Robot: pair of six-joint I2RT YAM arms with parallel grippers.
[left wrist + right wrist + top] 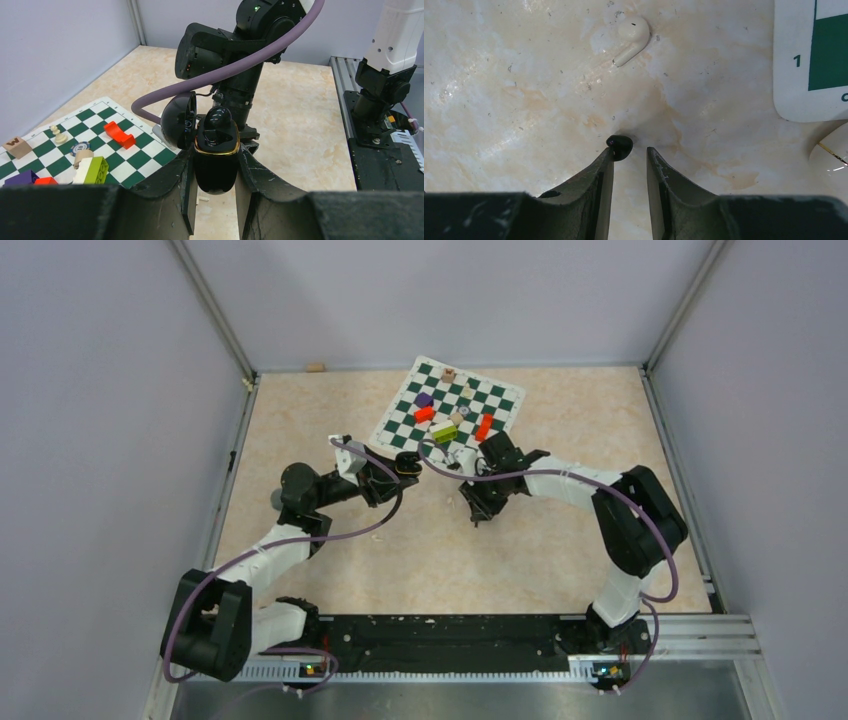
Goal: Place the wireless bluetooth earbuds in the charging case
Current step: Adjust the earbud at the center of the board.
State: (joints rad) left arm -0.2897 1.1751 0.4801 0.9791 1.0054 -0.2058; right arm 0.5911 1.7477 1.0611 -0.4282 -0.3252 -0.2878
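Black and glossy, the charging case (215, 175) is sitting clamped upright between the fingers of my left gripper (215, 155), its lid (179, 120) hanging open beyond my fingertips and a seated earbud (219, 120) poking from its mouth; my right gripper (630, 150) is hovering narrowly parted, grasping nothing; the loose earbud (619, 146) is lying on the table (499, 75), touching one fingertip; a white earbud (631, 34) is lying farther ahead.

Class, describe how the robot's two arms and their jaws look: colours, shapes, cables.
The left arm and right arm share white links with black joint housings. A purple cable loops along each. The jaws are dark, tapered wedges with scuffed inner faces.
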